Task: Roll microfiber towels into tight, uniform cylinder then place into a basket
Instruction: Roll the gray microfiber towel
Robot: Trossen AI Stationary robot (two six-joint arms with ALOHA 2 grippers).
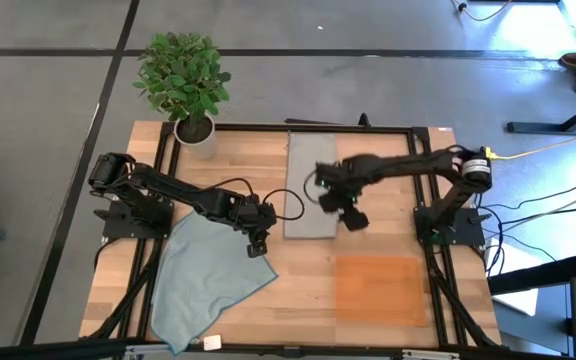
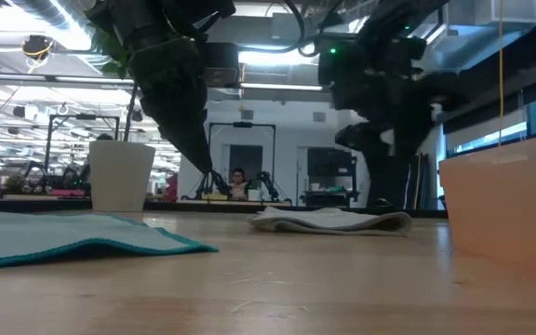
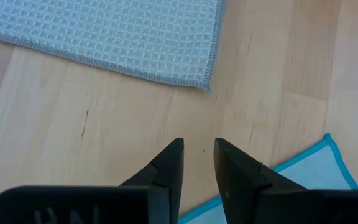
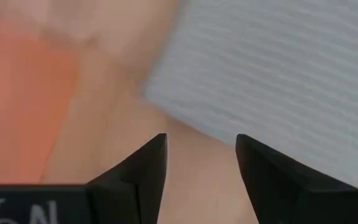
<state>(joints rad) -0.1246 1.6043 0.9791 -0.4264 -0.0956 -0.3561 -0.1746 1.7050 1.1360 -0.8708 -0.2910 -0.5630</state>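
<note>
Nearest the low camera, the teal-edged pale blue-grey towel is seen spread flat on the wooden table, and from above it is shown lying at an angle across the table's front-left part. Just over its far corner the left gripper is held, its fingers parted by a narrow gap with nothing between them; bare wood is seen through that gap, with the towel's teal hem just beside it. The light grey towel is laid out as a long flat strip at the table's centre, folded flat rather than rolled. At its right edge the right gripper is poised, its fingers spread apart and nothing pinched, wood showing between them. The orange basket is set at the front right, well apart from both towels, nothing inside. A potted plant is stood at the back-left corner.
</note>
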